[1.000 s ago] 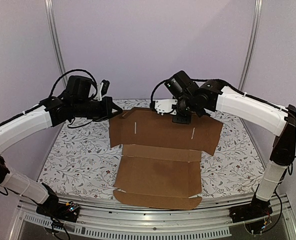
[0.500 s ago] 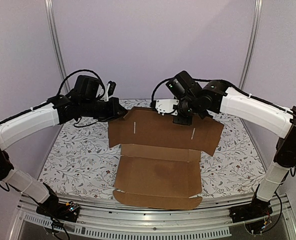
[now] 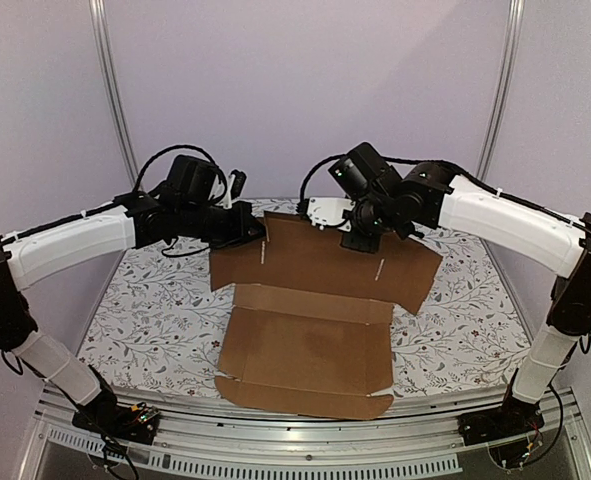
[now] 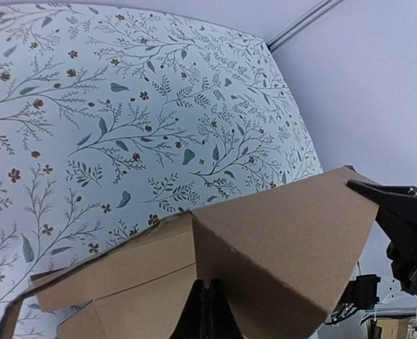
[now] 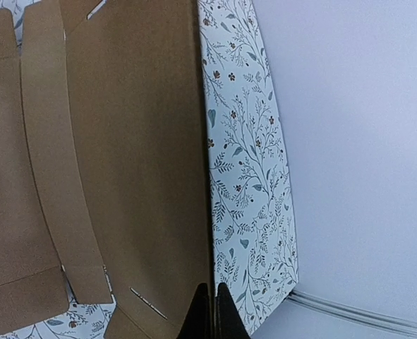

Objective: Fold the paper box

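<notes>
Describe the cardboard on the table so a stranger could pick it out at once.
Look at the flower-patterned table. Across its middle lies the paper box, an unfolded sheet of cardboard with flaps and small slits. Its far panel is raised, pinched at the edge by the left pincer and the right pincer. It is the only plain brown, unprinted thing there.

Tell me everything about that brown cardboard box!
The paper box is plain brown cardboard, an unfolded sheet with flaps and small slits. Its near part lies flat on the flowery table; the raised far panel is pinched by the left end effector at its corner and the right end effector at its edge.
</notes>
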You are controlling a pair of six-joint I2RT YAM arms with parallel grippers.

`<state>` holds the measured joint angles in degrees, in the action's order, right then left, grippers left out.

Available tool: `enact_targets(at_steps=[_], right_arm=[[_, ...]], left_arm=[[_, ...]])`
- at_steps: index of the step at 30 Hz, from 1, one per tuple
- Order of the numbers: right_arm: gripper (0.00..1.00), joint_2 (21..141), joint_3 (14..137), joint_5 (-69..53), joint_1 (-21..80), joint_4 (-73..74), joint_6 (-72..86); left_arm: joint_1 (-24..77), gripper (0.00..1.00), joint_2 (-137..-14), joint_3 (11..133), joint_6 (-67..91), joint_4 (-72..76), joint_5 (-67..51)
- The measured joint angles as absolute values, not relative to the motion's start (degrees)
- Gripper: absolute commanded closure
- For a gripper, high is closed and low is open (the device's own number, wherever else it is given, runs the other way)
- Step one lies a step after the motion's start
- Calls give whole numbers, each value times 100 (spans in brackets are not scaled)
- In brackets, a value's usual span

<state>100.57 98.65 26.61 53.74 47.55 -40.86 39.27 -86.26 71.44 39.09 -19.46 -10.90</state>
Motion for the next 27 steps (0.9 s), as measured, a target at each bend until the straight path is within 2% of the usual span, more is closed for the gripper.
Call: enact_targets(at_steps=[18,27], right_arm=[[100,9926,9699,2495,5395,4709,-3632],[100,9920,9677,2449,5186,4624,-3579]], left_arm=[[3977,100,-8805,7319,4062,-1619,-989],[3981,100,-7944,6827,3732,-2099,-482]])
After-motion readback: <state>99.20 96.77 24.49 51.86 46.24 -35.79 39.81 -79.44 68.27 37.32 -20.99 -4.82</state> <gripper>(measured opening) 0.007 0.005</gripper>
